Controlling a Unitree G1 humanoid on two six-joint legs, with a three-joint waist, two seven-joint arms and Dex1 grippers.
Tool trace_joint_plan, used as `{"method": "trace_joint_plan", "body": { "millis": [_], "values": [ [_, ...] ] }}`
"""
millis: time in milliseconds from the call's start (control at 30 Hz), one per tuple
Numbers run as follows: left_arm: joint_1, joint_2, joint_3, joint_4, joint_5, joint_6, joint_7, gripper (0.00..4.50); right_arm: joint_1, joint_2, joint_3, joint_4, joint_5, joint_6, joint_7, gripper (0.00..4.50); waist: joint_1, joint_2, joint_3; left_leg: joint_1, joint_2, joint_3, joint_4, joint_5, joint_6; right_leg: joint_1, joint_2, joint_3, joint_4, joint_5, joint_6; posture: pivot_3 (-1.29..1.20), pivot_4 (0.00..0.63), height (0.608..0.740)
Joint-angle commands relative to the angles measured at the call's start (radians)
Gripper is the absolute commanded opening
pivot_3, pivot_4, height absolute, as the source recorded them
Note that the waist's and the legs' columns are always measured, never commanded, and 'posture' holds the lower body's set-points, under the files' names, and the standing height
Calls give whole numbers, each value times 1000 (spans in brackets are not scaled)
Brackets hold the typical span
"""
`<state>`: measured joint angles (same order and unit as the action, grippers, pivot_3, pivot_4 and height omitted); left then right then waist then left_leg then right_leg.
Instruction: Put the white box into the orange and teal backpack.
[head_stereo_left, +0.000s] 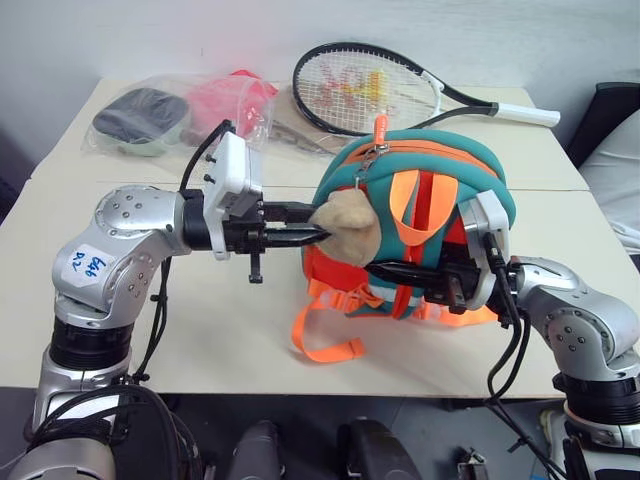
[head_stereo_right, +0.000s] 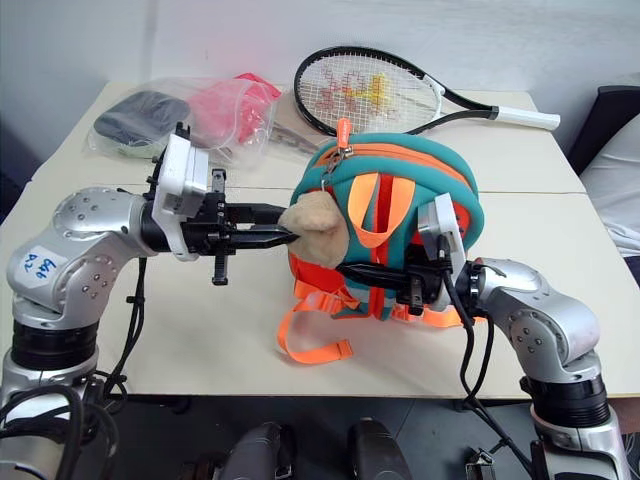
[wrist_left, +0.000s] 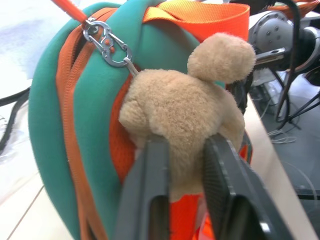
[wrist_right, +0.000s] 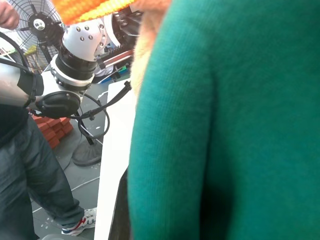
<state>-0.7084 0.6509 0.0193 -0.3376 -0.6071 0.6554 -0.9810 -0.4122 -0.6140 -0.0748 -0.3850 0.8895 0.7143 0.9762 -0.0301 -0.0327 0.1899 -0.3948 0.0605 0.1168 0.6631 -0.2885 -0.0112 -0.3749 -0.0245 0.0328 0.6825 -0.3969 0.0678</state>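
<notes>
Our left gripper (head_stereo_left: 318, 236) is clamped on the tan plush animal (head_stereo_left: 348, 226) hanging from the orange and teal backpack (head_stereo_left: 420, 170), which stands upright mid-table. Our right gripper (head_stereo_left: 385, 271) is closed on the backpack's teal side. We cannot locate the white box. We advise releasing the plush and working the zipper.

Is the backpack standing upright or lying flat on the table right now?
Upright. The orange and teal backpack stands on its base on the table, top zipper uppermost, with the left pincer clamped on its plush animal.
</notes>
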Motion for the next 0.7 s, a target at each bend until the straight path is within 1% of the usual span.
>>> {"method": "trace_joint_plan", "body": {
  "millis": [33, 100, 167, 233, 300, 333, 400, 467, 533, 567, 600, 667, 700],
  "values": [
    [-30, 48, 76, 41, -38, 22, -5, 73, -10, 21, -13, -33, 20, -21, -16, 0, -2, 0, 0, 0, 0, 0, 0, 0, 0, 0, 0, 0, 0, 0, 0, 0, 150, 740],
    [-50, 106, 129, 108, -51, 31, -30, 64, -6, 26, -22, -38, 24, -18, -26, 0, -8, 0, 0, 0, 0, 0, 0, 0, 0, 0, 0, 0, 0, 0, 0, 0, 150, 740],
    [-72, 165, 153, 196, -22, 11, -39, 64, 4, 22, -31, -44, 25, -17, -31, 0, -10, 0, 0, 1, 0, 0, -1, 1, -1, -1, 0, 0, 1, 0, 0, 0, 150, 740],
    [-73, 229, 148, 285, 37, -27, -48, 64, 17, 20, -40, -54, 26, -17, -41, 0, -13, 0, 0, 1, 0, 0, -1, 1, -1, -1, 0, 0, 1, 0, 0, 0, 150, 740],
    [-27, 291, 122, 332, 76, -54, -98, 63, 30, 20, -49, -66, 30, -17, -52, 0, -17, 0, 0, 1, 0, 1, -2, 1, -1, -1, 0, 0, 1, 0, 0, 0, 150, 740],
    [-4, 307, 110, 341, 84, -50, -112, 63, 35, 20, -52, -71, 31, -17, -57, 0, -19, 0, 0, 1, 0, 1, -2, 1, -1, -1, 0, 0, 0, 0, 0, 0, 150, 740],
    [28, 314, 93, 354, 77, -1, -116, 63, 44, 22, -56, -80, 35, -16, -70, 0, -21, 0, 0, 1, 0, 1, -3, 1, -1, -1, 0, 0, 0, 0, 0, 0, 150, 740],
    [67, 316, 50, 373, 87, 64, -109, 63, 51, 23, -58, -87, 39, -15, -83, 0, -22, 0, 0, 1, 0, 1, -3, 1, -1, -1, 0, 0, 0, 0, 0, 0, 150, 740],
    [127, 320, -11, 350, 73, 138, -144, 63, 60, 24, -61, -93, 43, -17, -94, 0, -25, 0, 0, 1, 0, 1, -3, 1, -1, -1, 0, 0, 1, 0, 0, 0, 150, 740],
    [162, 324, -62, 331, 90, 150, -161, 63, 66, 25, -61, -97, 45, -19, -99, 0, -26, 0, 0, 1, 0, 1, -3, 1, -1, -1, 0, 0, 1, 0, 0, 0, 150, 740],
    [191, 319, -103, 319, 111, 135, -174, 63, 72, 25, -61, -100, 46, -21, -102, 0, -27, 0, 0, 2, 0, 1, -3, 1, -1, -1, 0, 0, 0, 0, 0, 0, 150, 740],
    [227, 262, -185, 335, 194, 51, -133, 63, 84, 28, -60, -107, 45, -27, -109, 0, -25, 0, 0, 2, 0, 1, -4, 1, -1, -1, 0, 1, 0, 0, 0, 0, 150, 740],
    [233, 217, -197, 346, 214, 16, -99, 63, 89, 30, -58, -109, 43, -31, -110, 0, -23, 0, 0, 2, 0, 1, -4, 1, -1, 0, 0, 0, 0, 0, 0, 0, 150, 740]
  ]
}}
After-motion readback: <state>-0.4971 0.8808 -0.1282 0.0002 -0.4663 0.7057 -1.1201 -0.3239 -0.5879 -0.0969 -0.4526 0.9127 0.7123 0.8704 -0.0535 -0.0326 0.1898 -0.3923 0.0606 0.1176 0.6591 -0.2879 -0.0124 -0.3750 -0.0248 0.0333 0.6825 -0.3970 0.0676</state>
